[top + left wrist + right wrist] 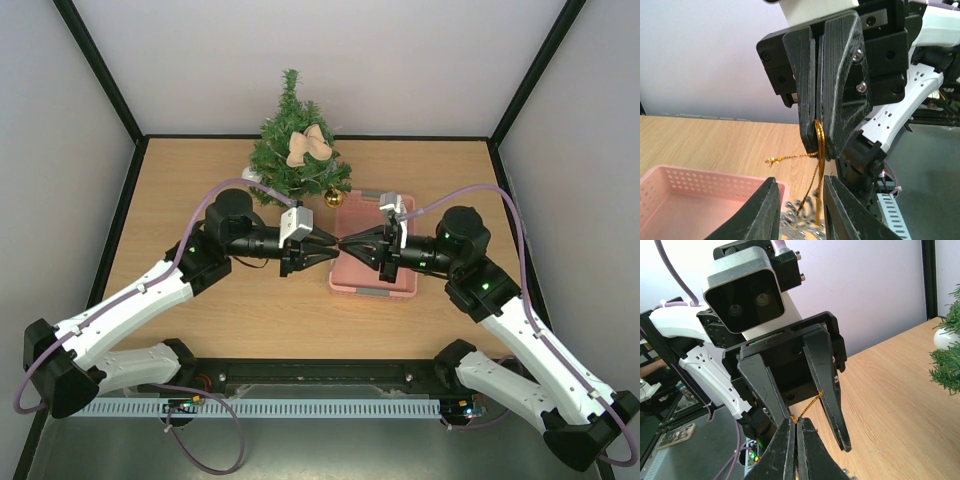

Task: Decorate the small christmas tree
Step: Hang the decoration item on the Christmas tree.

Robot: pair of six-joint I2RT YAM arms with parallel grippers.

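Over the basket [372, 291] edge, the right gripper [795, 424] is clamped on a gold cord [819, 145]. The left gripper [800, 185] has its jaws apart around it.

With the left gripper [330, 249] and right gripper [348, 243] blocking each other tip to tip across a gold cord [819, 150], the small christmas tree [295, 150] is standing just behind while bare table [260, 315] is lying open leftward.

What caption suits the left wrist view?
Right gripper pinches a gold cord by the pink basket; left gripper open around the dangling strands.
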